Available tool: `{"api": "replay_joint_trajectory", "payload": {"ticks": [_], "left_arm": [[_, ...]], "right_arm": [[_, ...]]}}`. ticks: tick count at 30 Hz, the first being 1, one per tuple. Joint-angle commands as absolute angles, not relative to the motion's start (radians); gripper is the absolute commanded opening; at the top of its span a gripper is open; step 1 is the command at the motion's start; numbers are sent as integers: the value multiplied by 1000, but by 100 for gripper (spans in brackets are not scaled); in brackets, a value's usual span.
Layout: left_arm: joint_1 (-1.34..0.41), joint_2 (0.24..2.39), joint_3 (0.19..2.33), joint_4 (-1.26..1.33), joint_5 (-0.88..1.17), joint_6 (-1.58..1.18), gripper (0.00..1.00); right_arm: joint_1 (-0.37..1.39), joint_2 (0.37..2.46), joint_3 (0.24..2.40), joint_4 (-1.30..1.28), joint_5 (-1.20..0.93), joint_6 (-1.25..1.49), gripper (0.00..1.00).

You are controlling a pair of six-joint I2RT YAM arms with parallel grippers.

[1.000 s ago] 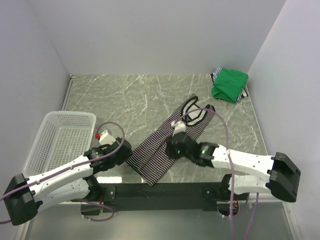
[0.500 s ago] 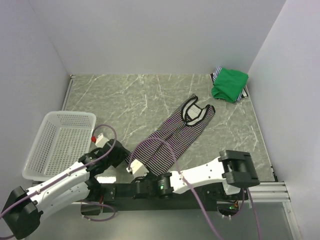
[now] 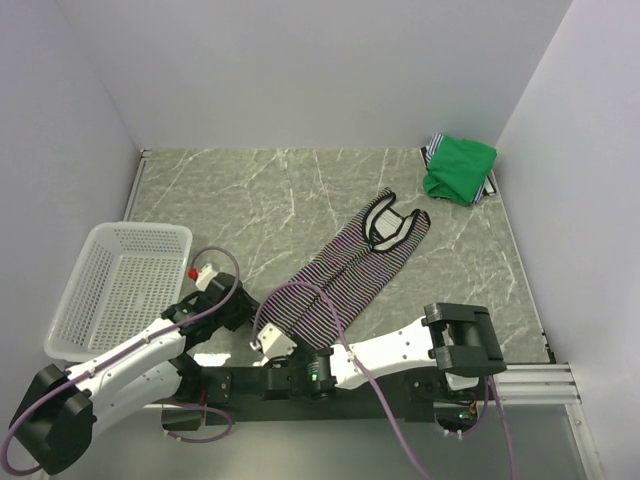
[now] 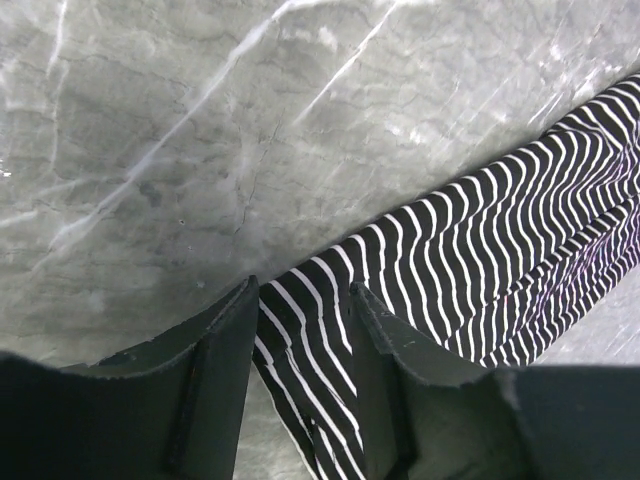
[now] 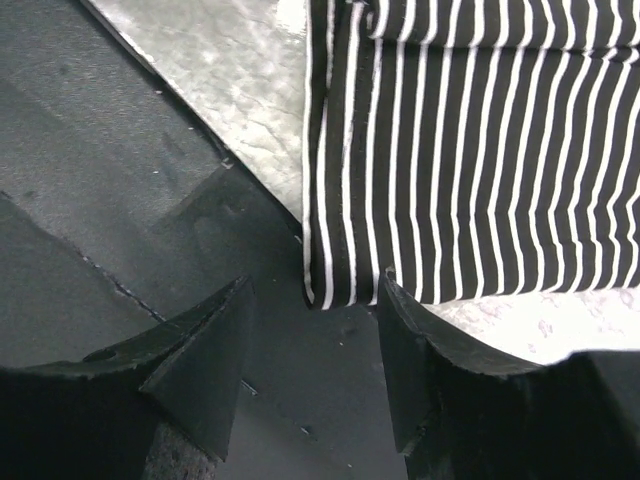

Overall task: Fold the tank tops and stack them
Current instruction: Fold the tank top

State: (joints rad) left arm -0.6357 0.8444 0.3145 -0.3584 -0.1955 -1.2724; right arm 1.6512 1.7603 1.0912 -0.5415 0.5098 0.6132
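The striped tank top point(image 3: 345, 275) lies flat on the counter point(image 3: 250, 190), running from the centre, straps up, down toward 7 o'clock, where its hem reaches the near edge. Both grippers are at that hem, parted and clamping nothing. The left gripper point(image 4: 305, 290) straddles the hem's left side. The right gripper point(image 5: 312, 290) brackets the corner that overhangs the dark base strip point(image 5: 100, 150).

The likely risk is an uneven pick-up. The right gripper has very little cloth between its fingers, so the corner could slip out as it closes and leave one side dragging into a skewed fold. Its purple cable point(image 3: 300, 287) arcs over the lower cloth and could snag or rumple it.

The green tank top point(image 3: 460, 168) sits at 1 o'clock, well apart, and the white mesh basket point(image 3: 100, 300) at 8 o'clock crowds the left arm.
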Motion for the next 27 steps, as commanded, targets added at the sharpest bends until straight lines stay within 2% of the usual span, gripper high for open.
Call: {"api": "replay_joint_trajectory", "payload": {"ticks": [1, 7, 16, 19, 20, 22, 23, 27], "left_arm": [[-630, 856, 310, -325, -172, -1253, 47], [-629, 844, 324, -403, -199, -1287, 49], [-630, 779, 373, -503, -238, -1295, 56], [-629, 782, 370, -491, -213, -1287, 56], [-630, 785, 368, -483, -206, -1285, 56], [-630, 785, 356, -466, -175, -1273, 54], [-630, 782, 351, -456, -169, -1267, 54], [-630, 767, 318, -448, -149, -1281, 54]], "right_arm": [[1649, 1752, 1088, -499, 502, 586, 59], [1626, 1761, 1057, -462, 468, 568, 59], [1585, 1732, 1011, -414, 430, 551, 50], [1574, 1723, 993, -394, 416, 546, 42], [1572, 1723, 989, -394, 414, 546, 35], [1562, 1717, 982, -384, 403, 543, 29], [1560, 1717, 979, -382, 400, 545, 21], [1545, 1700, 966, -367, 384, 543, 11]]}}
